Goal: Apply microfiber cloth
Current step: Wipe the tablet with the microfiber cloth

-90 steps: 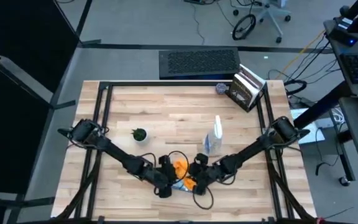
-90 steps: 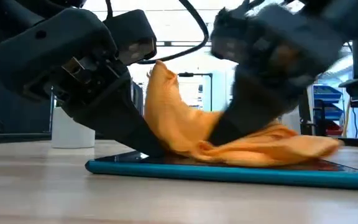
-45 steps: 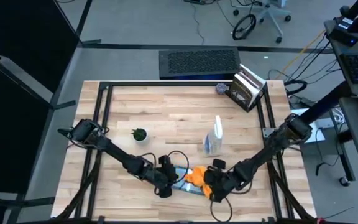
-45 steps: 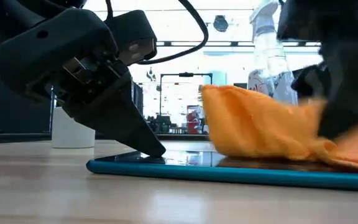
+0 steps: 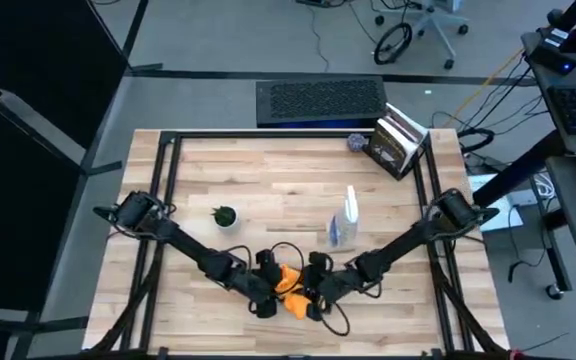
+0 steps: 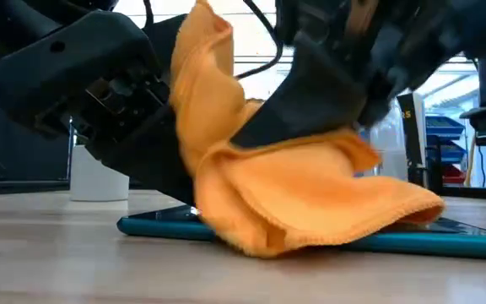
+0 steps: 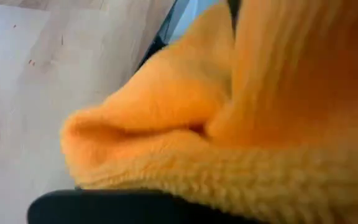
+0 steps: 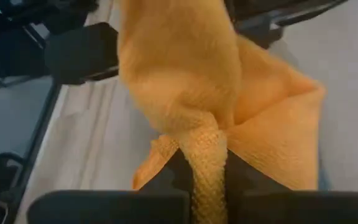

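Right gripper [image 5: 311, 297], fingers pinching microfiber cloth [image 6: 302, 190], has swept it back across tablet [image 6: 454, 241] to left gripper [image 5: 265, 300]. Wiping stroke under way. Left fingers press tablet edge; grip unclear.

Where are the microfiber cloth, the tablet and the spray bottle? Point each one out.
microfiber cloth [image 6: 310, 203]: low view, on its broad front fold.
tablet [image 6: 154, 226]: low view, on its teal near edge, left end.
spray bottle [image 5: 346, 222]: high view, on its clear body.

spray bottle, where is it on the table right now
In the high view the spray bottle stands right of centre, just behind the right gripper, well right of the small plant.
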### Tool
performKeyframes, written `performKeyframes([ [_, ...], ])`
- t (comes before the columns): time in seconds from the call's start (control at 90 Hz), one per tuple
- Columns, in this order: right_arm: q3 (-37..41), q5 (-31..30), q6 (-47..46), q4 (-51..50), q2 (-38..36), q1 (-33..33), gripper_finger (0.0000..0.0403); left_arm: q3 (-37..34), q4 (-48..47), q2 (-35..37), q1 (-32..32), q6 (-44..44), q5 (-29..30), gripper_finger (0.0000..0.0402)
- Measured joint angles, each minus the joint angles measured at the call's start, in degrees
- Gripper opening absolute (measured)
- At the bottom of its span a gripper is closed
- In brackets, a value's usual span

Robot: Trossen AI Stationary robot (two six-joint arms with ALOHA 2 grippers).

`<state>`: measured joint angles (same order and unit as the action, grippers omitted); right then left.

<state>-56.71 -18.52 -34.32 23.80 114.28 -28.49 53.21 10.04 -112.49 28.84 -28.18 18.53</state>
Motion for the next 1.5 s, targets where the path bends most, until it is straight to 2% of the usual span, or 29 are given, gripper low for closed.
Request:
performKeyframes([
  [0.256, -0.4, 3.5, -4.9, -4.8, 2.4, -1.4, 0.0011, 0.1, 0.0, 0.0, 0.0, 0.0, -0.5, 0.0000],
  [0.589, -0.3, 4.3, -8.9, -18.6, -1.7, -7.3, 0.0012, 0.2, -1.1, 0.0, 0.0, 0.0, -0.6, 0.0000],
  [0.822, -0.4, 4.8, -13.8, -32.5, -5.4, -11.7, 0.0013, 0.2, -1.1, 0.0, 0.1, 0.0, -0.5, 0.0000],
  [1.044, 0.5, 2.2, -15.8, -39.9, -11.5, -13.0, 0.0013, 0.1, -0.9, 0.0, 0.1, 0.0, -0.2, 0.0000],
  [1.2, 0.0, -12.9, -9.5, -32.2, -16.5, -11.4, 0.0013, 0.1, -0.7, 0.0, 0.1, 0.0, 0.0, 0.0000],
  [1.256, 0.0, -16.3, -5.5, -29.2, -16.2, -10.3, 0.0013, 0.1, -0.7, 0.0, 0.1, 0.0, 0.0, 0.0000],
  [1.378, 0.2, -15.3, 2.2, -18.8, -12.9, -6.9, 0.0013, 0.1, -0.7, 0.0, 0.0, 0.0, 0.1, 0.0000],
  [1.5, 0.0, -10.2, 5.1, -9.7, -7.1, -3.8, 0.0013, 0.1, -0.7, 0.0, 0.0, 0.0, 0.1, 0.0000],
])
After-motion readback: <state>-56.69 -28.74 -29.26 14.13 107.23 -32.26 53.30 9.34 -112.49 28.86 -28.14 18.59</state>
